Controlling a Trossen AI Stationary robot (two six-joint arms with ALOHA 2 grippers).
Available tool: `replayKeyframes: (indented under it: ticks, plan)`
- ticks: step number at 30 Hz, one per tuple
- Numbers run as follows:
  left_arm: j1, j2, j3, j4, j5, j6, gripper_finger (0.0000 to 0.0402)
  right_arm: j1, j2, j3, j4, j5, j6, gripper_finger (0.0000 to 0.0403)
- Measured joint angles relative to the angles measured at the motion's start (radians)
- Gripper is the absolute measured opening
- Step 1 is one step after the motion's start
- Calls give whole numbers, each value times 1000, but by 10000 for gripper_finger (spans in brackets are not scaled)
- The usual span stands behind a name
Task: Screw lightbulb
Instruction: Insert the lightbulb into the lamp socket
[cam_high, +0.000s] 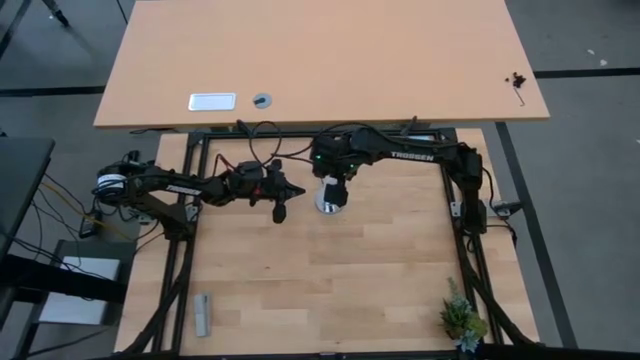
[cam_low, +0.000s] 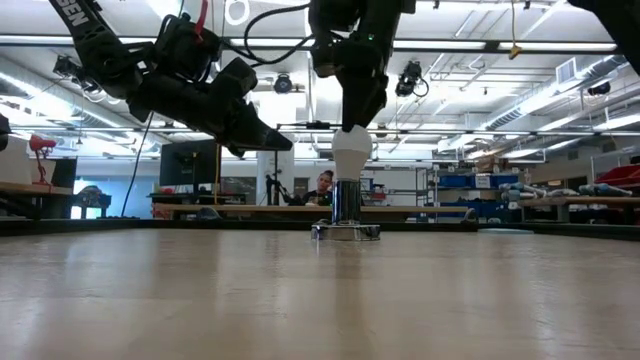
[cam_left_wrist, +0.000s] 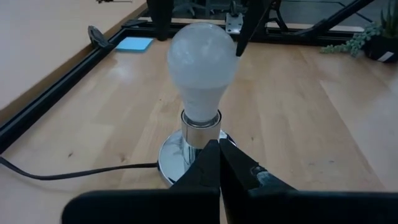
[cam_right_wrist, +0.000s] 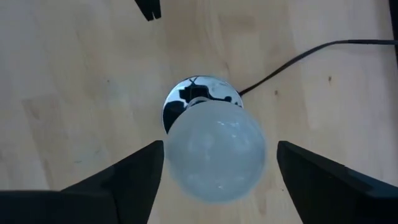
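The white frosted lightbulb (cam_left_wrist: 202, 62) stands upright with its neck in the round silver socket base (cam_left_wrist: 171, 155), which rests on the wooden table and trails a black cord (cam_left_wrist: 74, 171). My right gripper (cam_right_wrist: 217, 149) hangs over the lightbulb (cam_right_wrist: 214, 149), pointing down and open. One finger stands on each side of the globe, with a narrow gap on both sides. My left gripper (cam_left_wrist: 219, 149) is shut and empty. It hovers above the table just left of the base (cam_low: 345, 230), pointing at it, apart from it.
A small potted plant (cam_high: 462, 318) sits at the near right corner and a grey block (cam_high: 202, 312) at the near left. A black frame rail (cam_high: 300, 135) runs along the far edge, and a larger table (cam_high: 320, 60) stands beyond it. Bare wood stretches across the near half.
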Motion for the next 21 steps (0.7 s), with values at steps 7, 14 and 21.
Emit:
replayKeyframes:
  ticks: [7, 14, 21]
  plan:
    - [0, 0, 0, 0, -4, 3, 1, -2, 0, 0, 1, -8, 58, 264]
    - [0, 0, 0, 0, -4, 2, 1, -3, -1, 1, 30, -60, 137, 245]
    - [0, 21, 0, 16, -5, -23, 1, -1, -1, 0, 49, -64, 96, 257]
